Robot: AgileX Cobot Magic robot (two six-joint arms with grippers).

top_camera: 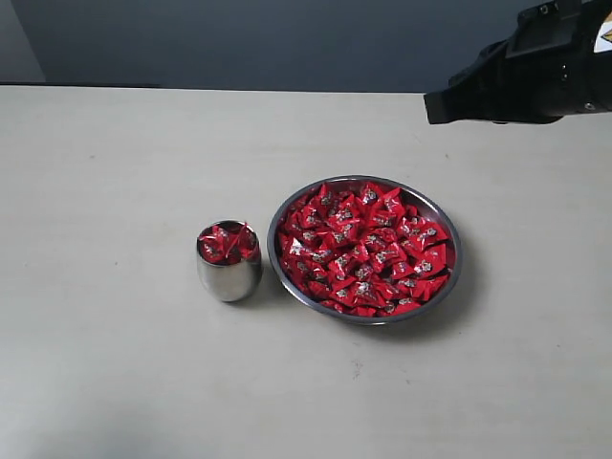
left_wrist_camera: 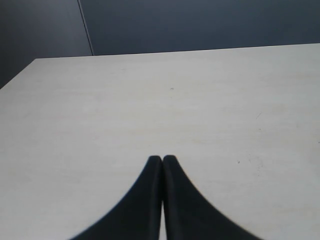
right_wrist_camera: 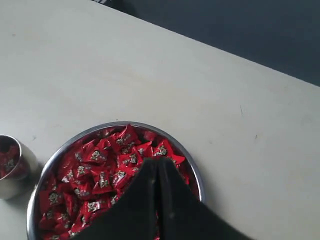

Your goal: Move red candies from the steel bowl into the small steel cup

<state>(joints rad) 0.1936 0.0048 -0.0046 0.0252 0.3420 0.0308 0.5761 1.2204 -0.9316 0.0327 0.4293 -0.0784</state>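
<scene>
The steel bowl (top_camera: 455, 251) sits right of the table's middle, heaped with red candies (top_camera: 363, 253). Just left of it, almost touching, stands the small steel cup (top_camera: 228, 277), with several red candies (top_camera: 228, 242) piled to its brim. My right gripper (right_wrist_camera: 157, 162) hangs shut above the bowl (right_wrist_camera: 199, 182), over the candies (right_wrist_camera: 100, 170), with nothing visible between its fingers. The cup (right_wrist_camera: 12, 180) shows at the edge of that view. My right arm (top_camera: 535, 67) enters the exterior view at the top right. My left gripper (left_wrist_camera: 162, 159) is shut over bare table, away from both vessels.
The pale tabletop (top_camera: 115, 363) spreads on all sides of the cup and bowl. A dark wall (top_camera: 239, 38) runs behind the table's far edge. No other objects show.
</scene>
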